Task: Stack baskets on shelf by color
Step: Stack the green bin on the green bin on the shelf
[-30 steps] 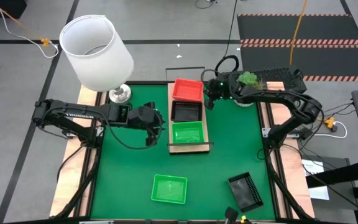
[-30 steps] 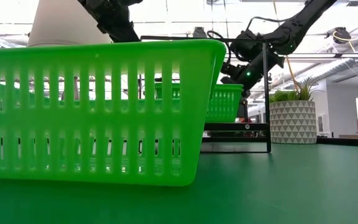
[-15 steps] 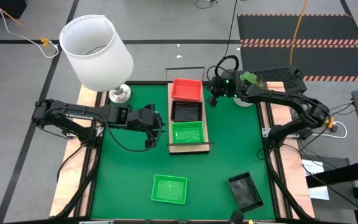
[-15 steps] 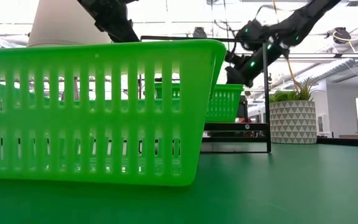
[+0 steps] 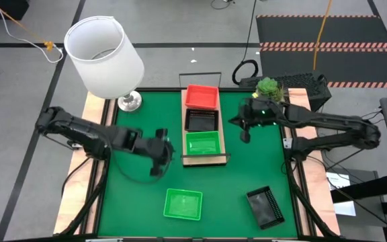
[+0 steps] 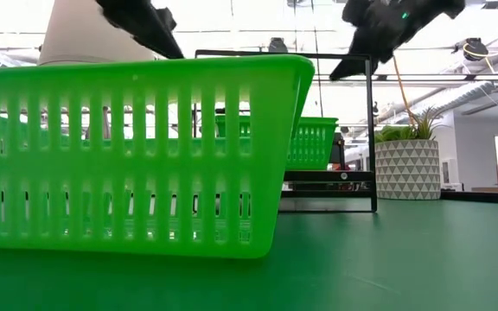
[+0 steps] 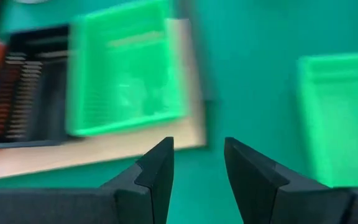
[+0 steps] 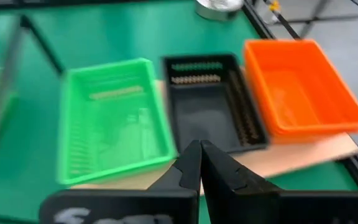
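A green mat (image 5: 133,195) covers the table; the shelf (image 5: 203,159) holds orange-red, black and green stacks. The loose green basket (image 5: 183,204) lies near-right of the left gripper (image 5: 157,160) — fingers apart, empty — nearer than the closed right gripper (image 5: 245,134).

Even, bright overhead light with soft shadows. Both wrist views smear with motion blur; bright ceiling lights glare behind the low view.
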